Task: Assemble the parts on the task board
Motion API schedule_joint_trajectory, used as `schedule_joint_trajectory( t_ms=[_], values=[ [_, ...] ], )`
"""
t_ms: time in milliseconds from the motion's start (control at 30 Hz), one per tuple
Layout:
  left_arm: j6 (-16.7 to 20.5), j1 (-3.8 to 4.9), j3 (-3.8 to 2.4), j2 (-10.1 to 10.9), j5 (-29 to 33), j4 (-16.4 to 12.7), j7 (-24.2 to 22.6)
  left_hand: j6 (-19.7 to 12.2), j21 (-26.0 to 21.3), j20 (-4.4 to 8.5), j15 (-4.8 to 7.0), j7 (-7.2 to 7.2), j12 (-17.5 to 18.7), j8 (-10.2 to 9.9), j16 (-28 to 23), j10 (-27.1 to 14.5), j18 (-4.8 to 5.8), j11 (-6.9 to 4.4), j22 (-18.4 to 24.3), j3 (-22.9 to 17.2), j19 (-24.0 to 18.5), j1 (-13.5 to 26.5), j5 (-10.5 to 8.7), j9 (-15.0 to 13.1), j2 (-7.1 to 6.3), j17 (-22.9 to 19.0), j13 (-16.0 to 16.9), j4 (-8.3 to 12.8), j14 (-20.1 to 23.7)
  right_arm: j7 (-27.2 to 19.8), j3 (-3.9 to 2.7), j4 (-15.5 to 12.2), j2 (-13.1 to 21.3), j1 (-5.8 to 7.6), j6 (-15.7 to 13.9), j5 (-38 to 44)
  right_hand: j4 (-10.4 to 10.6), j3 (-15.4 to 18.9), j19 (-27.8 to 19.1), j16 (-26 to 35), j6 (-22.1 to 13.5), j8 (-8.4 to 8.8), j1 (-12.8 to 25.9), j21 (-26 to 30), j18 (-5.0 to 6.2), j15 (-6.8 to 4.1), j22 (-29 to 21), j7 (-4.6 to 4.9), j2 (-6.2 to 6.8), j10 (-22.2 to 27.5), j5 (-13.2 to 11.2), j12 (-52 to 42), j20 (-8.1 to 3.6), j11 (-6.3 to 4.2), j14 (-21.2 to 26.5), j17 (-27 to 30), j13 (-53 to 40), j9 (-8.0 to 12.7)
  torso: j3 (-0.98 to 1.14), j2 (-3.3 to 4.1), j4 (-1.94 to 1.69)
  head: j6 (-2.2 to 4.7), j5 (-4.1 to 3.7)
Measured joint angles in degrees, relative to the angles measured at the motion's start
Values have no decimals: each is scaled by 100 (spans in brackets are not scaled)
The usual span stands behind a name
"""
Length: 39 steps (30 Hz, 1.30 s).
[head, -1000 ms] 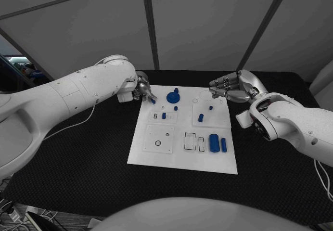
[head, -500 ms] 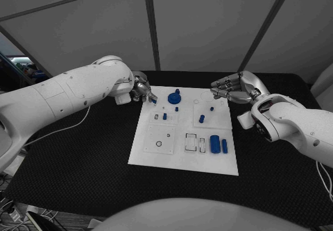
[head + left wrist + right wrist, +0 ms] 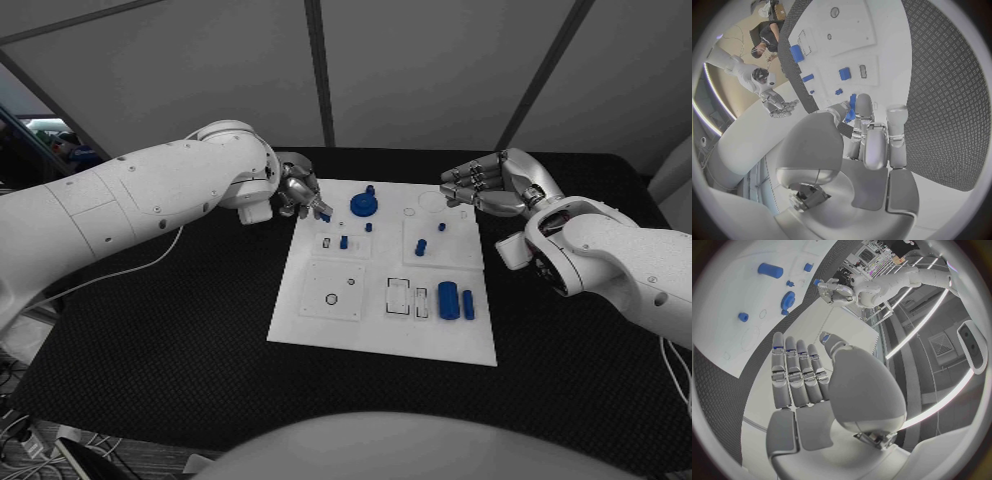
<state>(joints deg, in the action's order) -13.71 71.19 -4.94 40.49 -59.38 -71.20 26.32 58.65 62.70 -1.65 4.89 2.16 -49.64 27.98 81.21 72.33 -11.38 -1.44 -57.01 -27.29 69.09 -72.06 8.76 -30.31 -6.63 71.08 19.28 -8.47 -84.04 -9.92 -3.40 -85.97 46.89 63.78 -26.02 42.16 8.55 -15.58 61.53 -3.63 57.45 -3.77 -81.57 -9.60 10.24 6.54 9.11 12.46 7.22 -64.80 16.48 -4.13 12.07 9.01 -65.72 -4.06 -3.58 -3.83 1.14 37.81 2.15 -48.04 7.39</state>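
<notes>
Board (image 3: 378, 300): white plate, mid-counter (image 3: 173, 340), divided into square panels with outlined slots and holes. Blue parts on it: a round gear (image 3: 364, 206) at the far edge, small pegs (image 3: 420, 247) mid-board, two cylinders (image 3: 449, 300) lying near the right edge. Left hand (image 3: 299, 192) at the board's far left corner, pinching a small blue part (image 3: 851, 107) in its fingertips. Right hand (image 3: 486, 185) beyond the far right corner, fingers curled in, holding nothing.

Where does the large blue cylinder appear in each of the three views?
Head view: large blue cylinder on the task board's near right part.
Left wrist view, board end far from the left hand.
Right wrist view, beyond the right hand.
Shared landmark: the task board.
</notes>
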Motion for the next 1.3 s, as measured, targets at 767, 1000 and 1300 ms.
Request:
schedule_joint_trajectory(
  t_ms=[767,1000,1300],
  values=[
    [-55,-230,29,164,-484,-377,101,23,77,20,11,-22,0,90,0,89,2,-28,-107,-238,62,136,32,-6,-136,15,-17,35,9,1,0,-5,7,0,7,-9,0,0,0,0,0,0,0,0,0,0,0,0,0,0,0,0,0,0,0,-1,0,0,-2,7,3,-59,2],
    [-64,-288,29,172,-522,-398,109,24,77,20,11,-22,0,90,0,92,1,-30,-106,-238,62,136,52,-5,-136,15,-16,35,9,1,0,-5,8,0,8,-12,0,0,0,0,0,0,0,-1,0,0,1,0,0,0,0,0,0,0,0,-1,0,0,-4,5,3,-63,16],
    [-54,-320,28,157,-537,-392,109,23,77,20,11,-22,0,89,0,110,2,-31,-115,-307,61,174,53,-3,-174,14,-16,54,9,1,0,-4,7,0,10,-13,0,0,0,0,0,0,0,-1,0,0,1,0,0,0,0,0,0,0,0,-1,0,0,-3,5,3,-65,19]
  ],
)
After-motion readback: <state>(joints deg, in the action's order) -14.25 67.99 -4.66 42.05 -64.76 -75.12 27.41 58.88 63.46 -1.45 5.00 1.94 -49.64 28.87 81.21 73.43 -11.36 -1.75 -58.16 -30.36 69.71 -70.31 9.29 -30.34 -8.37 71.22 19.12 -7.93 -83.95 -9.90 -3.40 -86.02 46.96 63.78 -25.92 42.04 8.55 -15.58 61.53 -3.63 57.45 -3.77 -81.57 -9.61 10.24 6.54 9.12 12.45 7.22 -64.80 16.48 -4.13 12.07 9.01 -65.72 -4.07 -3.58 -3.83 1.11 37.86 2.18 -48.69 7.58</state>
